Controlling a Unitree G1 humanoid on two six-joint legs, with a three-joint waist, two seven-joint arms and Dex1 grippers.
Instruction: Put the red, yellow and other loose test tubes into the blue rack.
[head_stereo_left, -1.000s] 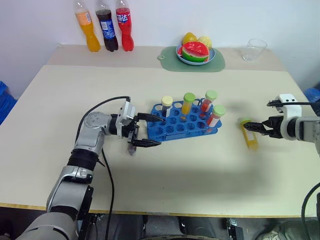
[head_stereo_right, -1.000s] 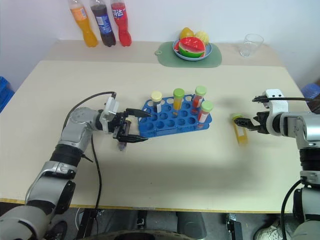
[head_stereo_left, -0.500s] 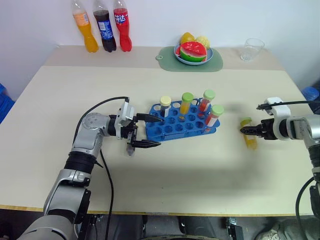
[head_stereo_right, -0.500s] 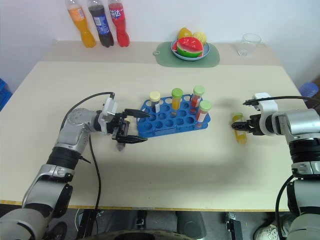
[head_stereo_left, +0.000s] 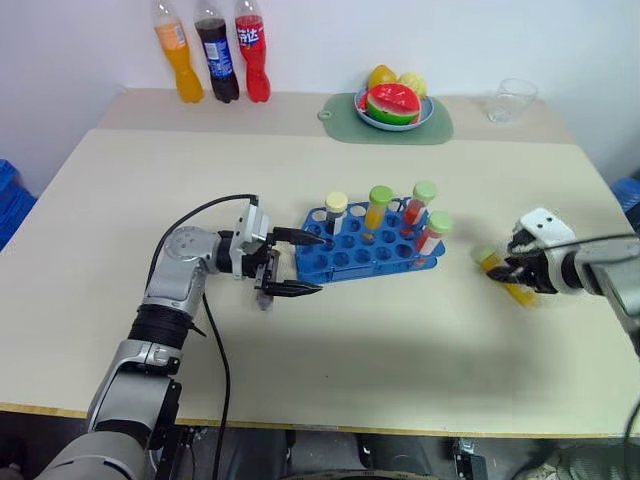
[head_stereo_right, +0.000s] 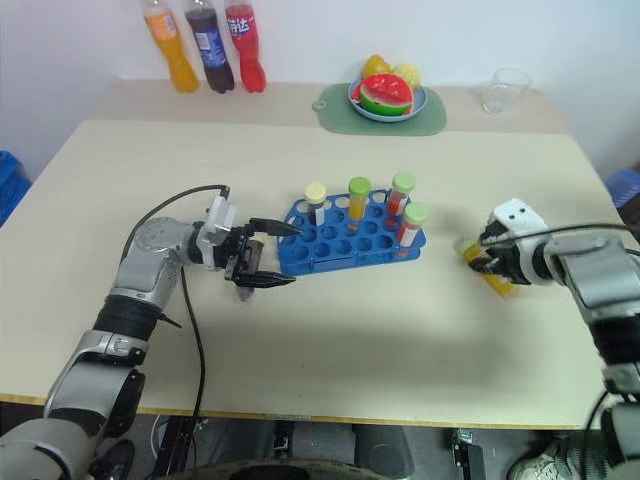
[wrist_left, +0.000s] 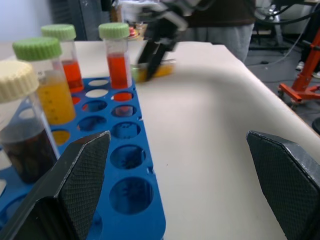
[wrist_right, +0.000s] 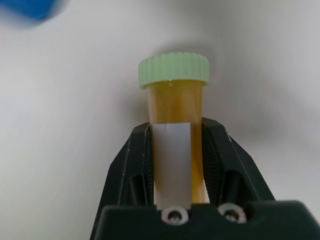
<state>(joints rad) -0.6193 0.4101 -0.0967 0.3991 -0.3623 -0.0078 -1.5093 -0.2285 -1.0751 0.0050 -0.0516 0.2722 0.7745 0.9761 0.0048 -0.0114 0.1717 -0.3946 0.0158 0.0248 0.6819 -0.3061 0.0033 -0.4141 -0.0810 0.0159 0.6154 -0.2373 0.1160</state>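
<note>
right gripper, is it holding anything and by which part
The right gripper is shut on the yellow test tube, pinching its body below the green cap, over the white label. The left gripper is open, holding nothing.

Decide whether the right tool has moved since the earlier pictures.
Yes. The right tool has come in toward the rack and closed on the yellow tube, which it only pointed at before.
</note>
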